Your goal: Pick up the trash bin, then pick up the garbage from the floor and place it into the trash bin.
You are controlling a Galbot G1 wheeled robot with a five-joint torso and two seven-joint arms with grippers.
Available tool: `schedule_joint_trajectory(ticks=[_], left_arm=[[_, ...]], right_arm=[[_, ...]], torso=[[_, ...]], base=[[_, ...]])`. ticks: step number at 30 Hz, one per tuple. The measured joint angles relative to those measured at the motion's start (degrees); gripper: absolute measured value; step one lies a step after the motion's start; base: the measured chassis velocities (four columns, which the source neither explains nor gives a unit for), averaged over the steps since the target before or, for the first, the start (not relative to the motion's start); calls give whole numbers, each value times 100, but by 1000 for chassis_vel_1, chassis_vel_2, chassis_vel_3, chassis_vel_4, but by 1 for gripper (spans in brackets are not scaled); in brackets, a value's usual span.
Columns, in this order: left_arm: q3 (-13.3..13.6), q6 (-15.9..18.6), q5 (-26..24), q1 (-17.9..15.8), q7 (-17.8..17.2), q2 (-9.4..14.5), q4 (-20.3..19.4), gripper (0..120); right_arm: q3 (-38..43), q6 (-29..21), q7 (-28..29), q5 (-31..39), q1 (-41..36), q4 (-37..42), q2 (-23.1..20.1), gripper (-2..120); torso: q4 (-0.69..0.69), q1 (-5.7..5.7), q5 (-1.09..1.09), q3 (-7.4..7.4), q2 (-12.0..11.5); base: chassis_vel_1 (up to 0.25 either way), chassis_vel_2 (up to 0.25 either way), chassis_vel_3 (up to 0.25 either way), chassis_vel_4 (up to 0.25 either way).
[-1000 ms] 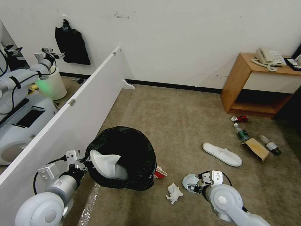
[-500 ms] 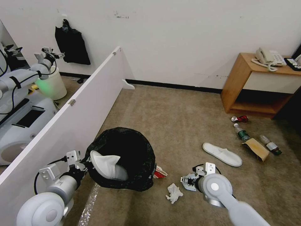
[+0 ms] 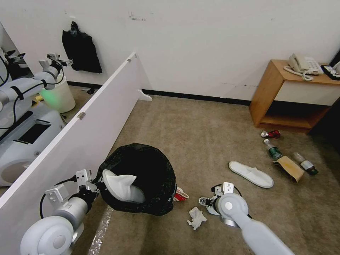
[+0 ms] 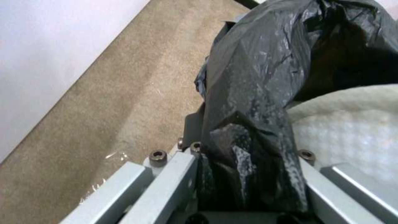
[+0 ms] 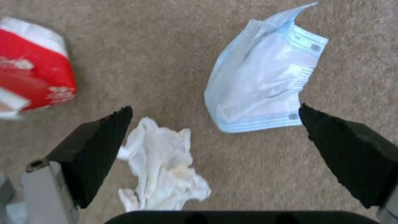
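Trash bin [image 3: 141, 179] sits at roughly 7 o'clock in the head view, black liner draped over the rim, tilted toward the robot. One white slipper [image 3: 122, 187] is already inside it. Left gripper [image 3: 95, 186] is at the bin's near-left rim; the left wrist view shows its jaws clamped together on the bag-covered rim [image 4: 248, 149], with the slipper fabric just beside.

Right gripper [image 3: 204, 202] is low over the carpet [image 3: 198, 131] at about 5 o'clock, to the bin's right. Its jaws stand wide apart and hold nothing. In the right wrist view the black fingertips [image 5: 104, 146] straddle two bits of garbage: a crumpled white tissue wad [image 5: 164, 165] next to one pad, and a light-blue face mask [image 5: 261, 90] nearer the other. In the head view the tissue [image 3: 196, 217] lies just beside the gripper.

Red-white carton [image 3: 180, 194] is touching the bin's right side, also seen in the right wrist view.

More litter toward 3–4 o'clock, well apart from both arms: second slipper [image 3: 250, 174], brown paper bag [image 3: 289, 168], two bottles [image 3: 272, 149], red can [image 3: 271, 134] near the wooden side table [image 3: 269, 88].
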Motion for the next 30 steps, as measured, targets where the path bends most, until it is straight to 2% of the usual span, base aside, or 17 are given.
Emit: schedule_joint_trajectory(ticks=[10, 30], left_arm=[[10, -29, -27, -35, 91, 76, 42, 4], [35, -87, 76, 14, 213, 24, 59, 4]], right_arm=[[173, 119, -210, -332, 211, -639, 398, 100], [470, 191, -524, -741, 166, -1037, 330, 100]], torso=[[1, 0, 1, 0, 0], [1, 0, 0, 0, 0]], base=[[0, 0, 0, 0], [0, 0, 0, 0]])
